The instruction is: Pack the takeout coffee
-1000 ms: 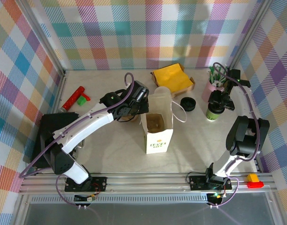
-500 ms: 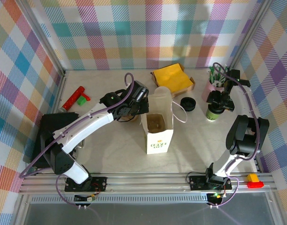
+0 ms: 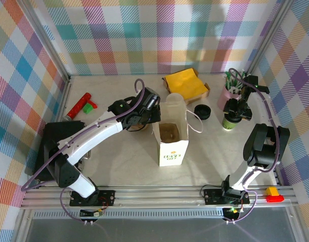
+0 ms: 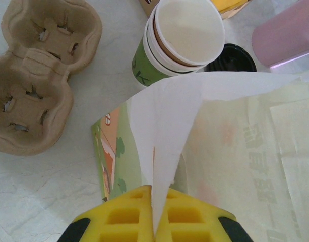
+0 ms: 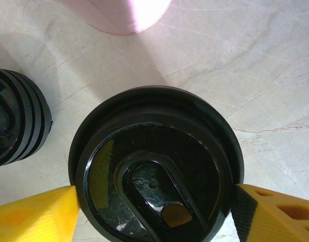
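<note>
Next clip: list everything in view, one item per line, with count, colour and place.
takeout coffee: 1, green cup with black lid, right side of table
paper bag: 1, white with green print, centre, standing open
lidless cups: 1 stack, cream over green, behind the bag
black lids: 1 stack, between bag and coffee
pink cup: 1, holds green-white sticks, far right
yellow sheets: in a brown box, back centre
cup carrier: 1, brown cardboard, left of the bag
red-and-green item: 1, far left
black tray: 1, near left
red-yellow block: 1, near rail, right
left gripper: yellow fingers, pinching the bag's rim
right gripper: yellow fingers, closed on the coffee's lid
</note>
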Motion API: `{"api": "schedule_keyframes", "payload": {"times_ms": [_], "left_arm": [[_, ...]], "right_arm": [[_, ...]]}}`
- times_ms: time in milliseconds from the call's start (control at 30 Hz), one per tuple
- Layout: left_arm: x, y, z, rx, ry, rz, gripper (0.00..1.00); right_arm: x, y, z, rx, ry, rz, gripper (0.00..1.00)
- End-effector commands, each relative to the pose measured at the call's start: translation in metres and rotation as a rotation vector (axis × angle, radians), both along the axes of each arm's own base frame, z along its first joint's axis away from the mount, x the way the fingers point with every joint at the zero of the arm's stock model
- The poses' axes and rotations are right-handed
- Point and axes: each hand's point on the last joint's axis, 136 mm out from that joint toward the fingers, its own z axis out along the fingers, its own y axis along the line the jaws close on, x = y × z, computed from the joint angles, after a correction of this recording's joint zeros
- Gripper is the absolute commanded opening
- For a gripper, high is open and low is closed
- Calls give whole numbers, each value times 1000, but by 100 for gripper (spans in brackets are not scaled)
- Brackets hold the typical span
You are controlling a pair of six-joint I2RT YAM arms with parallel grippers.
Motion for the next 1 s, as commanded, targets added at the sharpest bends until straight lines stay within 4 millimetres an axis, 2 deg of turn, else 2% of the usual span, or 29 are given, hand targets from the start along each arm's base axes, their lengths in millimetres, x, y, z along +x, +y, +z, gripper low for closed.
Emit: {"api": "schedule_keyframes", "payload": {"times_ms": [0,433,700,967], "left_arm": [[-1,3,5,-24,0,7,1],[-2,2,4,-27,8,6,0],[-3,1,3,-28,13,3,1],[-5,0,8,-48,12,-4,0]], "right_arm": [[-8,-3,-8,-6,46,2,80],[-11,1,-17,24,101,4,79],[-11,3,-21,18,128,5,74],[-11,12,-16,-28,144,27,73]]}}
